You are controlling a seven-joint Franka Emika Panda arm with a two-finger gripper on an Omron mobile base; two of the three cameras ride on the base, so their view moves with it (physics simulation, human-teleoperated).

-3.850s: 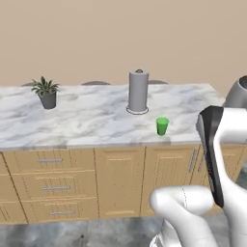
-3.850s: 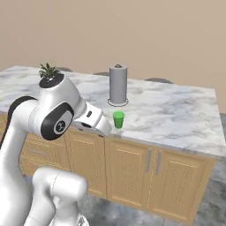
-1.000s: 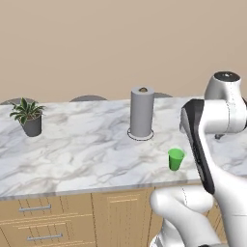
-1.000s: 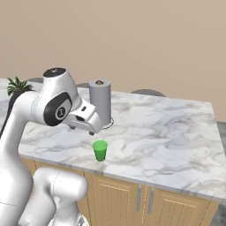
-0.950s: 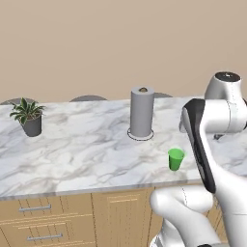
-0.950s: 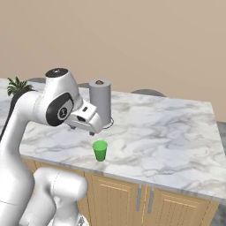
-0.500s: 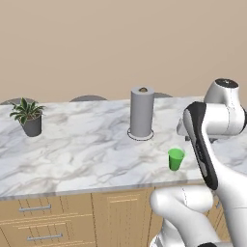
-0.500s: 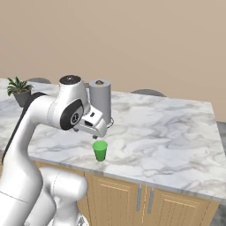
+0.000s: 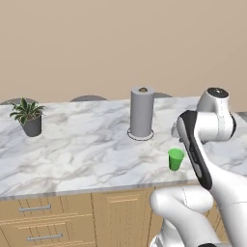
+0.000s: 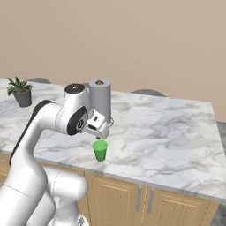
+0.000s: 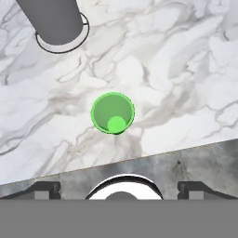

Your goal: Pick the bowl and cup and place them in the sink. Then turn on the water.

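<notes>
Hand view: claw [image 10: 102, 136] spread, apparently just above upright cup [image 11: 113, 113] on marble counter [image 11: 186, 79].

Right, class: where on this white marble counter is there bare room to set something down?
The widest free patch lies between the potted plant and the grey paper towel roll. The counter beyond the roll, toward its far end, is bare too. It is crowded by the small green cup, with the open gripper right above.
</notes>
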